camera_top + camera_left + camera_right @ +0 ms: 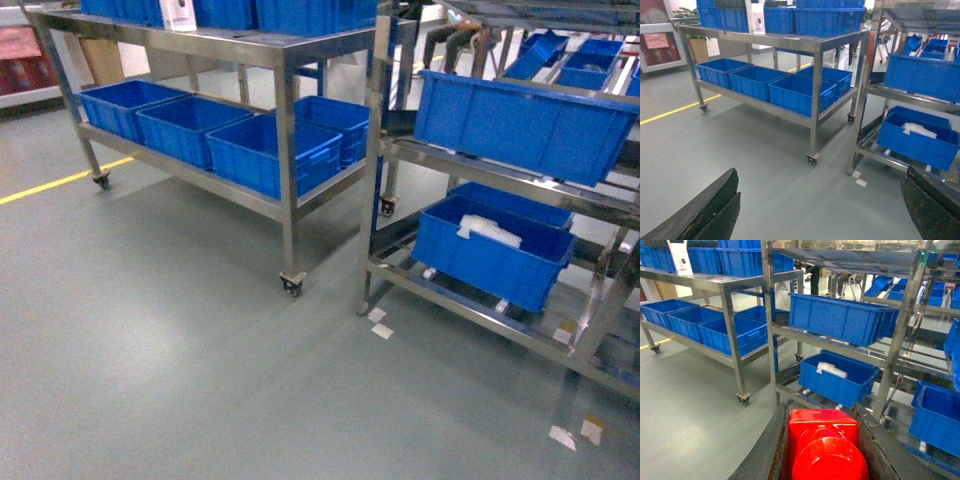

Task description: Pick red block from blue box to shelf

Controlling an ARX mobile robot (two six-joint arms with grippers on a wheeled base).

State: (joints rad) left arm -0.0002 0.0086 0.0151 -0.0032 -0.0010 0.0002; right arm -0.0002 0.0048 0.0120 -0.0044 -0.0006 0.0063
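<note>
The head view shows the steel shelf [480, 160] holding dark blue crates [520, 120], no arms visible. The left wrist view shows the left claw [820, 210] spread wide over the floor [765, 180]. The right wrist view shows the right claw [822, 450] pinching the red block [823, 445], facing the shelf [900, 340].

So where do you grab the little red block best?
By its two flat opposite sides, as the right tool holds the red block now. Flat walls sit square against the fingers; the round stud likely would not, so close in from left and right of it.
</note>
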